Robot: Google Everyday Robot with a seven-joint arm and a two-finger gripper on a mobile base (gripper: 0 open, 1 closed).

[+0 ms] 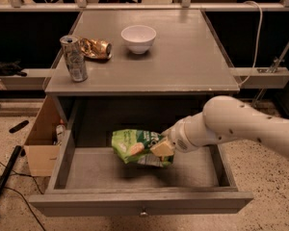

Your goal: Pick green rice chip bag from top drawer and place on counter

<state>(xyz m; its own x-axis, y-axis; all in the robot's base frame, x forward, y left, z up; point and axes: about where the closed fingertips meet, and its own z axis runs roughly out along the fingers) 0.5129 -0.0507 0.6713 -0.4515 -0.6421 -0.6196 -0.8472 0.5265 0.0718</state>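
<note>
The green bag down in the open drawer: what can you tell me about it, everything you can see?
The green rice chip bag is a glossy, crinkled light green packet with a darker green logo and pictured tan chips. It hangs tilted over the top drawer, seemingly clear of its floor, with a shadow underneath. The gripper, reaching in from the picture's right, is shut on one end; nothing else seems to touch it.
</note>
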